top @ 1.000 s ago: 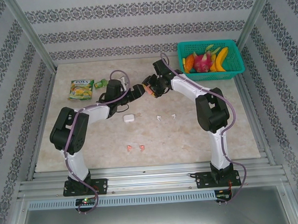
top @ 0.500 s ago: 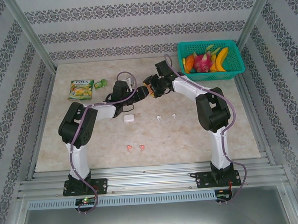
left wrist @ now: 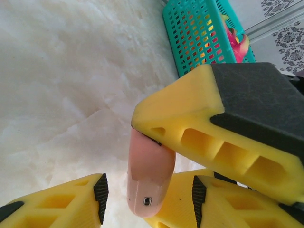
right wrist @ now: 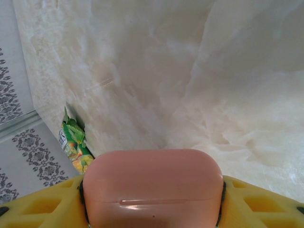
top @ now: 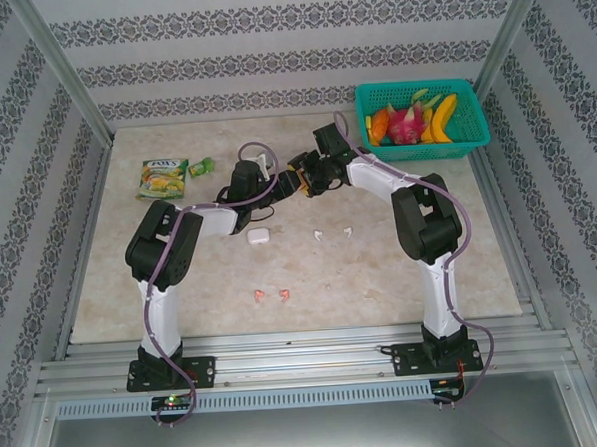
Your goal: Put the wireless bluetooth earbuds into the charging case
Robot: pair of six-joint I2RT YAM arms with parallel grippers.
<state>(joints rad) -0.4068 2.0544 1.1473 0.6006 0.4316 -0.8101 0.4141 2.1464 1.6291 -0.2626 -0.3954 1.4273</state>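
A salmon-pink charging case (right wrist: 152, 187) sits closed between the yellow fingers (right wrist: 259, 204) of my right gripper (top: 303, 175), held above the table. My left gripper (left wrist: 148, 199) faces it from the left. Its jaws stand on either side of the case's lower end (left wrist: 148, 190), with a small gap at each black pad (left wrist: 100, 197), so it is open. A finger of the right gripper (left wrist: 190, 123) lies across the case. On the table lie two white earbuds (top: 319, 234) (top: 347, 231) and two pink earbuds (top: 256, 297) (top: 282, 296). A white case (top: 258, 236) rests below the left arm.
A teal basket (top: 469, 134) of toy fruit stands at the back right. A green snack packet (top: 163, 178) and a small green wrapper (top: 200, 168) lie at the back left. Patterned walls and metal posts enclose the table.
My left arm has reached right toward the right gripper, and its jaws have narrowed around the pink case's end. The right gripper has kept its hold and hardly moved.
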